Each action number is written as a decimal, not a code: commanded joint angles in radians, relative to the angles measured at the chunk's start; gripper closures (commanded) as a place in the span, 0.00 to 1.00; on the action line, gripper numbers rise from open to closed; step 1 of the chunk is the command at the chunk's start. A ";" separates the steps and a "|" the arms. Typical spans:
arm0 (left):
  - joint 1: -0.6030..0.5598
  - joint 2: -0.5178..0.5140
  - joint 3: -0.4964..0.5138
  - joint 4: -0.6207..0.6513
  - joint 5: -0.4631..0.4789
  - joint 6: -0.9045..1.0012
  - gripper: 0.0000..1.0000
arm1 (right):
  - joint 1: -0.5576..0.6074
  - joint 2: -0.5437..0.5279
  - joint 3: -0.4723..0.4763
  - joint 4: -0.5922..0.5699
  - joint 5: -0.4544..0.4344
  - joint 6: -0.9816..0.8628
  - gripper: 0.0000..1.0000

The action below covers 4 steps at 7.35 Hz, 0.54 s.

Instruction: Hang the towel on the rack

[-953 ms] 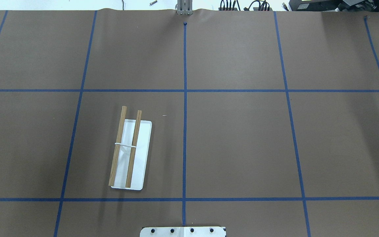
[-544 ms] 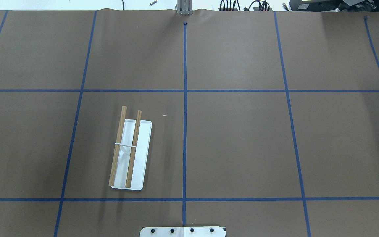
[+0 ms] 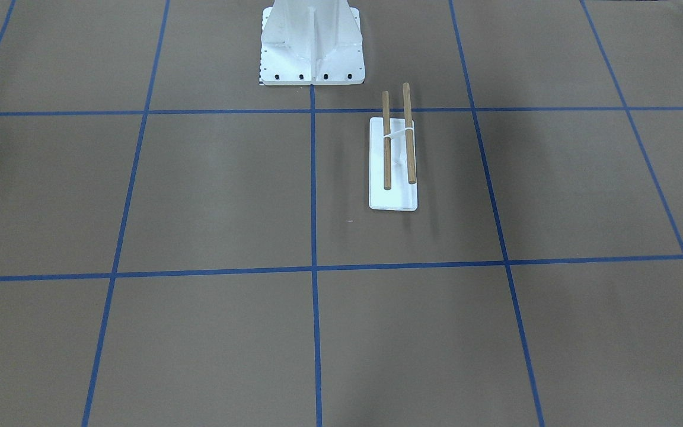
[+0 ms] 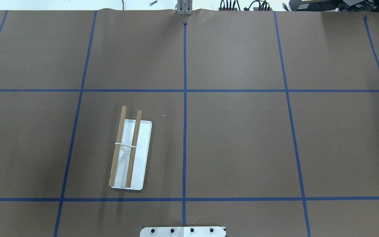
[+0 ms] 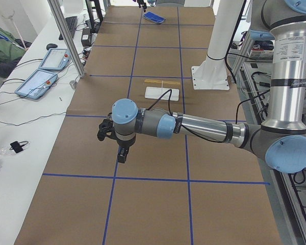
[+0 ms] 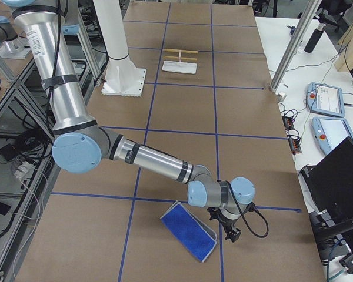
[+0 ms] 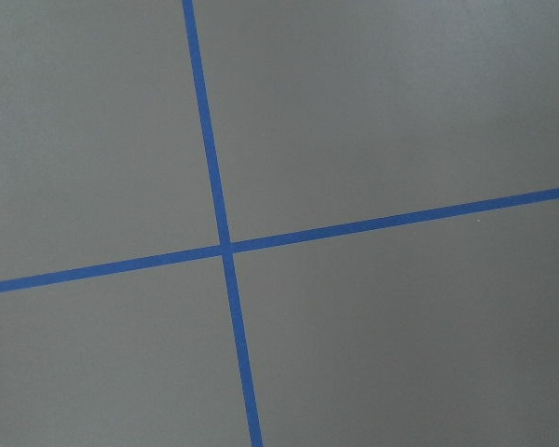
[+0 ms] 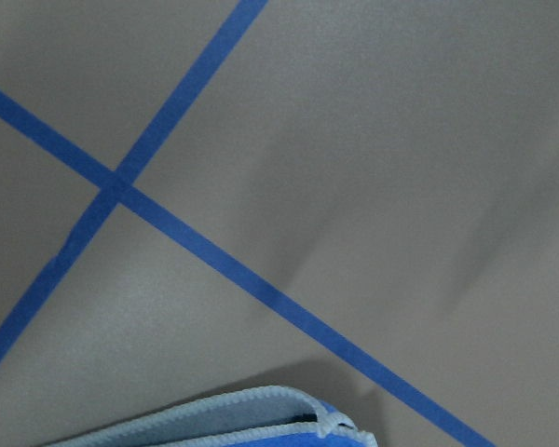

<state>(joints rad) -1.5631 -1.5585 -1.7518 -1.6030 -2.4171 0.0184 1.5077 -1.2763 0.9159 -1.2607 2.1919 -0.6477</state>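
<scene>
The rack (image 4: 128, 151) stands on the table on my left side, two brown dowels over a white base plate; it also shows in the front view (image 3: 393, 155) and far off in the right side view (image 6: 179, 59). The blue towel (image 6: 188, 232) lies folded flat at the table's far right end. Its pale blue hem shows at the bottom of the right wrist view (image 8: 233, 414). My right gripper (image 6: 231, 231) hangs low just beside the towel's corner. My left gripper (image 5: 121, 153) hovers over bare table near a tape crossing. I cannot tell whether either gripper is open or shut.
The white bolted pedestal (image 3: 312, 41) stands at the robot's edge of the table, near the rack. Blue tape lines (image 7: 225, 248) divide the brown table into squares. Control tablets (image 5: 41, 76) and an aluminium post (image 5: 66, 38) are on the operators' side.
</scene>
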 commanded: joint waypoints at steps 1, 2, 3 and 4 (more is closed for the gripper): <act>0.000 0.000 0.000 0.000 0.000 0.000 0.01 | -0.001 0.037 -0.087 0.000 0.000 -0.033 0.00; 0.002 0.000 0.000 0.000 0.000 0.000 0.01 | -0.001 0.054 -0.122 0.001 0.003 -0.033 0.00; 0.002 0.000 0.000 0.000 0.000 0.000 0.01 | -0.001 0.060 -0.144 0.001 0.006 -0.033 0.01; 0.002 0.000 0.000 0.000 0.000 0.000 0.01 | -0.001 0.060 -0.150 0.001 0.006 -0.033 0.03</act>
<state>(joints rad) -1.5619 -1.5585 -1.7518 -1.6030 -2.4175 0.0184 1.5065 -1.2215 0.7842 -1.2596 2.1967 -0.6806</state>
